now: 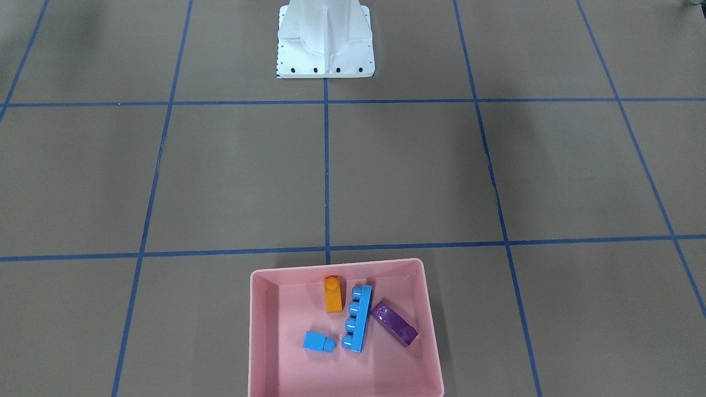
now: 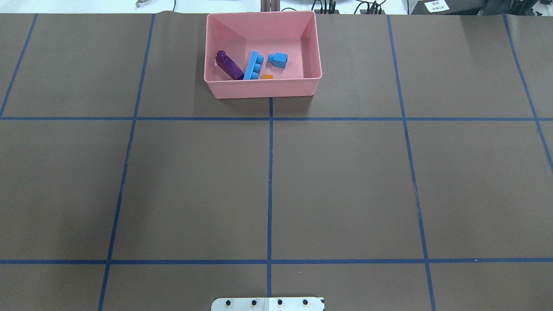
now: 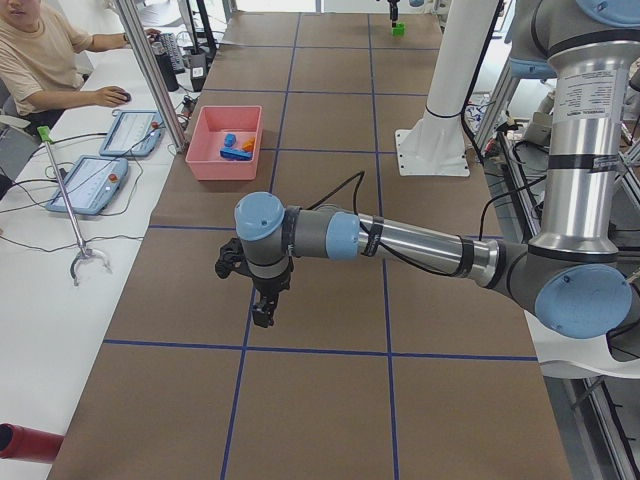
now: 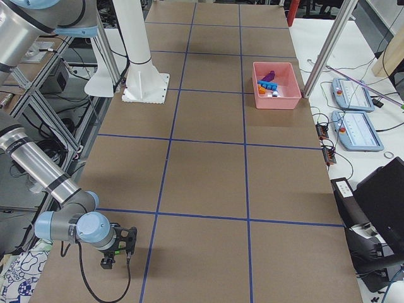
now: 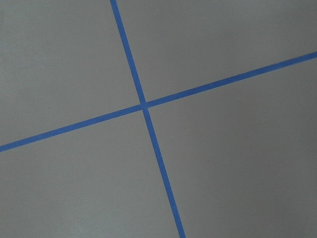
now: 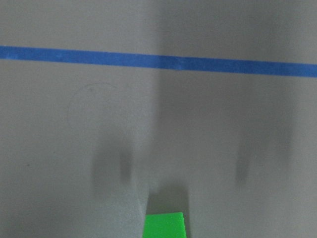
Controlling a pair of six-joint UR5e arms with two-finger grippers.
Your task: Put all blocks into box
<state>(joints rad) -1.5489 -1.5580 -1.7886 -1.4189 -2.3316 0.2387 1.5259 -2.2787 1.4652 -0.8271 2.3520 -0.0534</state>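
- Our right gripper hung low over the table's end on our right. It showed only in the side views, and its fingers were parted.
- The green block sat at the bottom edge of the right wrist view, directly under that hand. We judged the arm was there for this brick, the one block outside the box. It was lying loose, not gripped.
- Our left gripper pointed down over bare table. Its camera showed only crossing tape lines, and its grip was likewise open. We judged it parked clear of the work.
- The box stood across from the robot base, well apart from both hands.
- Inside lay the orange block, the long blue block just beside it, the purple block, and the tiny blue cube.
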